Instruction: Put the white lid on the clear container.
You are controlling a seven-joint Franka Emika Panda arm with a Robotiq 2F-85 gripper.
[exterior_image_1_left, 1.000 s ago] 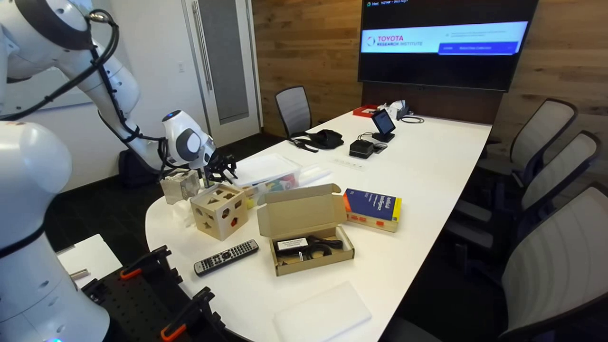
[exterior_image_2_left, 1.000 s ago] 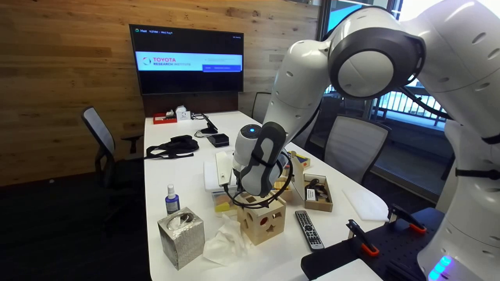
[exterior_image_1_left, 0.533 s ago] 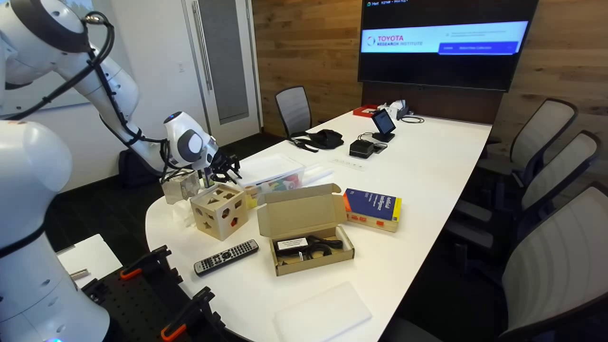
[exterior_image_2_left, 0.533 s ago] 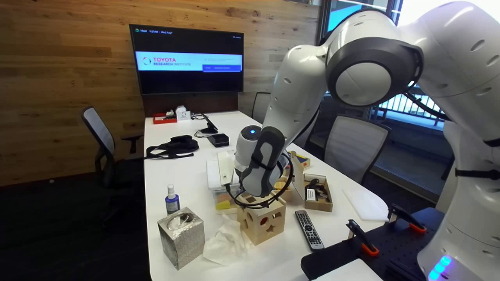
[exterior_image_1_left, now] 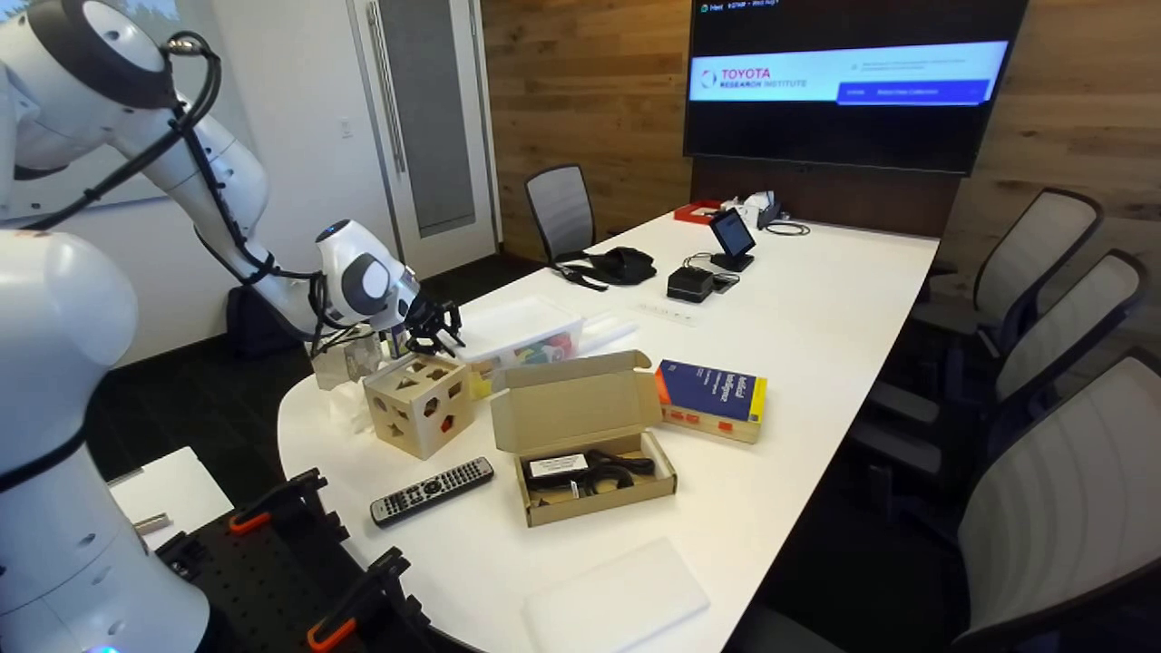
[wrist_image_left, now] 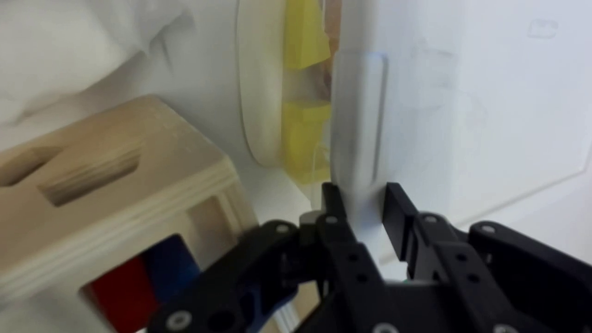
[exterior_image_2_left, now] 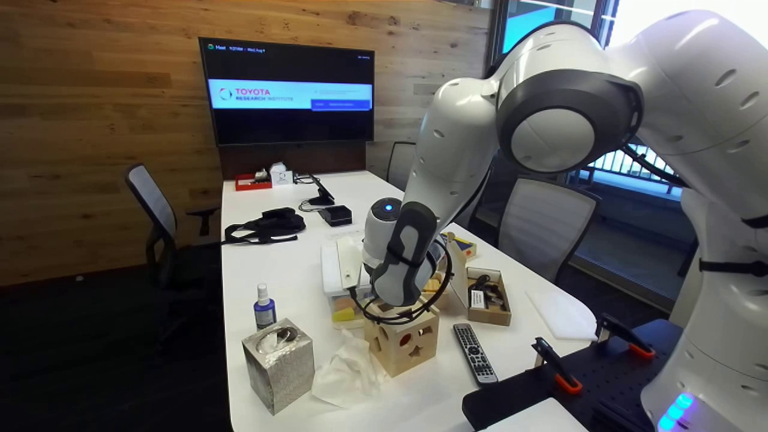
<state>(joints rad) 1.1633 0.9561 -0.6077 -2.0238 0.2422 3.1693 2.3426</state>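
The white lid point(exterior_image_1_left: 519, 319) is left of the middle in an exterior view, over the clear container point(exterior_image_1_left: 542, 348); whether it is seated fully, I cannot tell. My hand point(wrist_image_left: 364, 196) is narrow, and it holds the edge of the lid close to a corner. In the wrist view, my two fingers point(wrist_image_left: 398, 212) stand in the lower middle, one on each side of this edge. In an exterior view, my hand is tilted, directed to the lower right, and my arm point(exterior_image_1_left: 227, 172) extends to it from the upper left. The wooden cube point(exterior_image_1_left: 415, 419) stands on the white counter point(exterior_image_1_left: 798, 299), at lower left of the wrist view.
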